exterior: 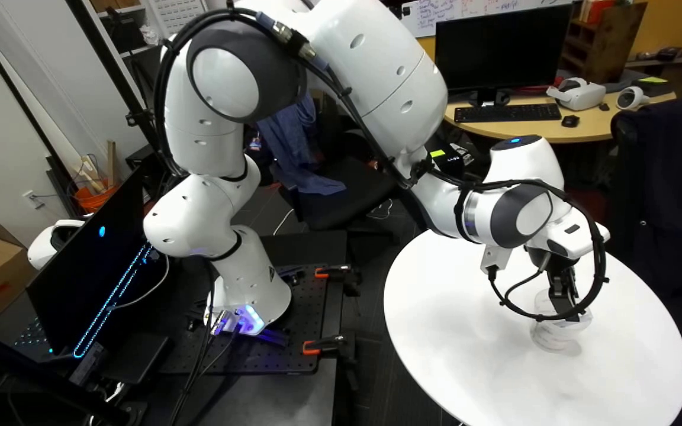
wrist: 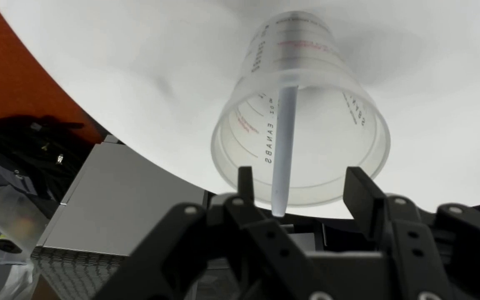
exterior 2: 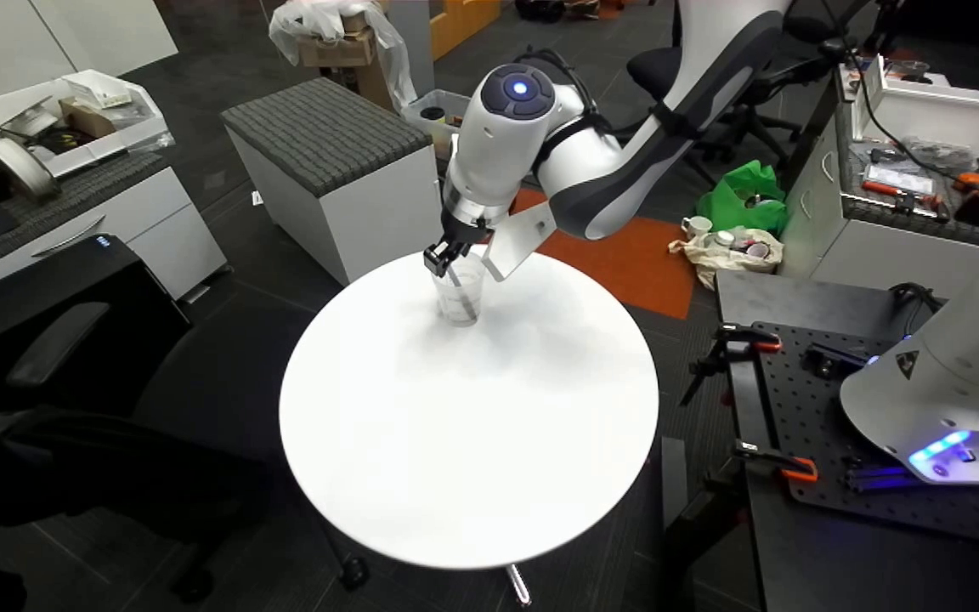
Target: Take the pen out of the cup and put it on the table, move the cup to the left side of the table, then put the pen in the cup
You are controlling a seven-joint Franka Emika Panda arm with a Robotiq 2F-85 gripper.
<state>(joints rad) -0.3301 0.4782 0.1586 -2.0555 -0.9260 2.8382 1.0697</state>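
Note:
The clear cup [exterior: 548, 340] stands upright on the round white table [exterior: 465, 331]. In an exterior view the cup [exterior 2: 459, 308] is near the table's edge [exterior 2: 464, 442]. The pen [wrist: 284, 146] leans inside the cup [wrist: 327, 129]; its pale grey-blue upper end sticks out past the rim. The pen also shows faintly through the cup wall in an exterior view [exterior 2: 464, 297]. My gripper [wrist: 299, 183] is open at the cup's mouth. The pen's upper end lies between the fingers, nearer the left finger in the wrist view, with gaps on both sides. The gripper also shows in both exterior views [exterior: 563, 296] [exterior 2: 440, 258].
A white cabinet with a grey patterned top [exterior 2: 328, 136] stands just beyond the table edge near the cup. A dark chair [exterior 2: 158, 382] is beside the table. A tan desk [exterior: 518, 127] with a monitor is behind. The robot's dark mounting bench [exterior: 293, 384] stands apart from the table.

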